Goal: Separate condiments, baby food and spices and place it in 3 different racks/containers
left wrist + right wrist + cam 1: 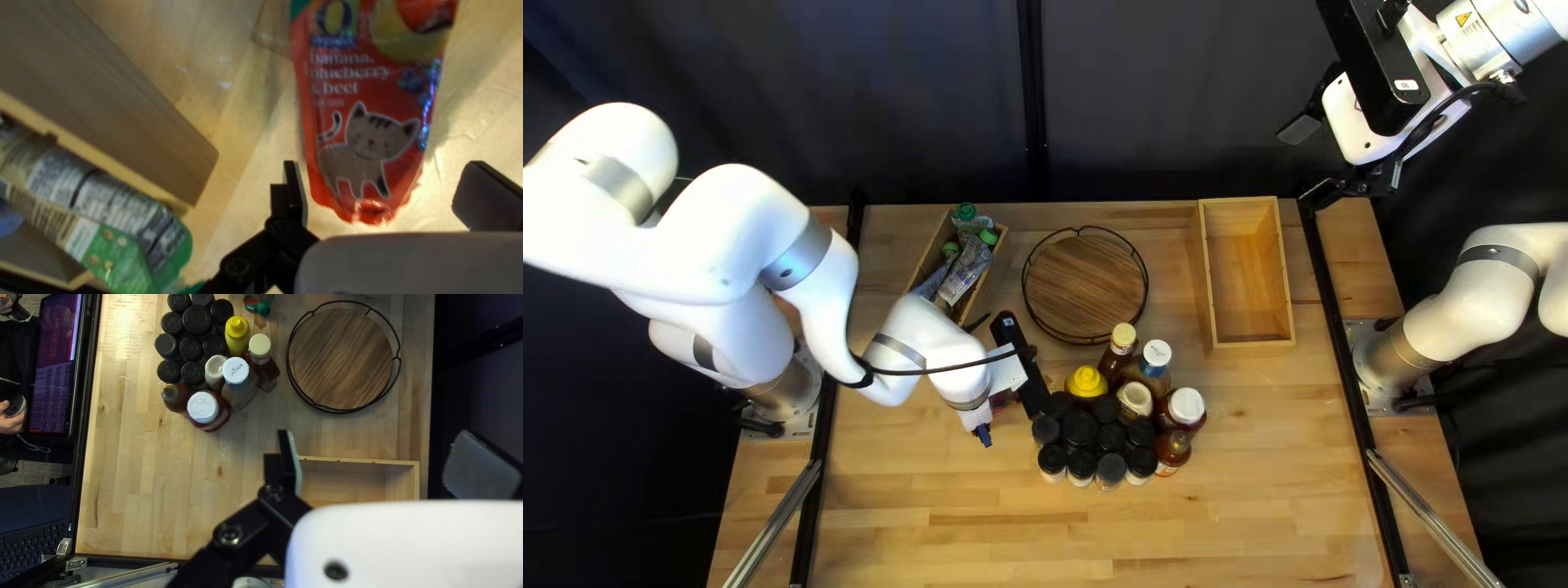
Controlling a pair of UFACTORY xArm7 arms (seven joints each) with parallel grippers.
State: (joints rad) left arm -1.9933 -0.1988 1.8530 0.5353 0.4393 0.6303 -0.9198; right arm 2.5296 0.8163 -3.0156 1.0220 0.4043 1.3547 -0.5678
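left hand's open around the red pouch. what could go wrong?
The soft red pouch might bulge or slip as the left hand closes. Pouches already crowd the wooden box beside it; one more could slide out. The black-lidded jars stand packed tight, so gripping one may topple neighbours.

Black-lidded jars (196, 319) and squeeze bottles beside a wire-rimmed round wooden tray (291, 374).

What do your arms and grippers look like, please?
The left arm and right arm are rounded, white and grey-banded, with black cables; the right shows a yellow triangle. The left gripper and right gripper have black links and flat fingers.
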